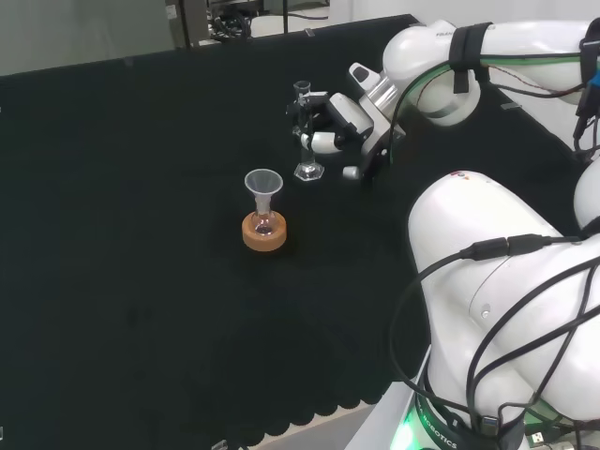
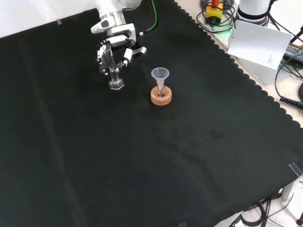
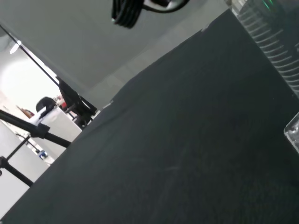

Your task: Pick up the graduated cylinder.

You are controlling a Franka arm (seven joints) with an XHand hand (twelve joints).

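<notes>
The black-and-white hand [image 1: 339,127] curls its fingers around the slim clear glass graduated cylinder [image 2: 114,75], upright on the black cloth [image 2: 142,156] (base apparently still down); grasp made, a straight lift comes next

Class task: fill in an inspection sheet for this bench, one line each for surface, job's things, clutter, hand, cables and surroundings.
Surface: black cloth, scalloped edge, bare in front.
Job's things: clear glass graduated cylinder upright, its base on the cloth; clear funnel in a small flask on a cork ring stand.
Clutter: none on the cloth.
Hand: black and white hand at the cylinder, fingers curled round it.
Cables: black cables along the arm; green one near the wrist.
Surroundings: white paper sheet and coiled cords beside the bench.
</notes>
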